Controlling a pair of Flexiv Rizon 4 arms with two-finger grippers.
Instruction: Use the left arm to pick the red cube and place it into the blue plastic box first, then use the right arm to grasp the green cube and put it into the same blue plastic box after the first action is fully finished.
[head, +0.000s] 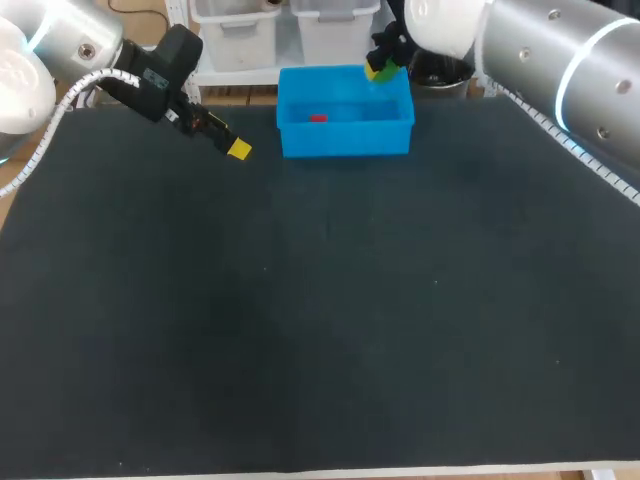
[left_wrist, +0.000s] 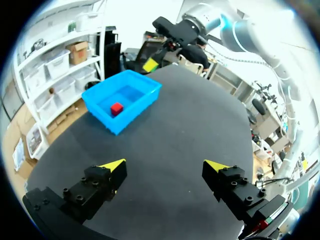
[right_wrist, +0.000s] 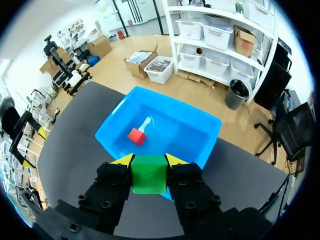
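One red cube (head: 318, 118) lies in our single blue box (head: 345, 140). Our right gripper (right_wrist: 150, 160) pinches the one green cube (right_wrist: 148, 175) above its rim; our left gripper (left_wrist: 166, 165) gapes wide.

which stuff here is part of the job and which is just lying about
Job: red cube, inside the blue box; green cube, held in the right claw; left claw, open.
Not the job: black table top.

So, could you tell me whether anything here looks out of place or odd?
Nothing stands out. The red cube lies inside the box, and the right gripper holds the green cube squarely over its rim.
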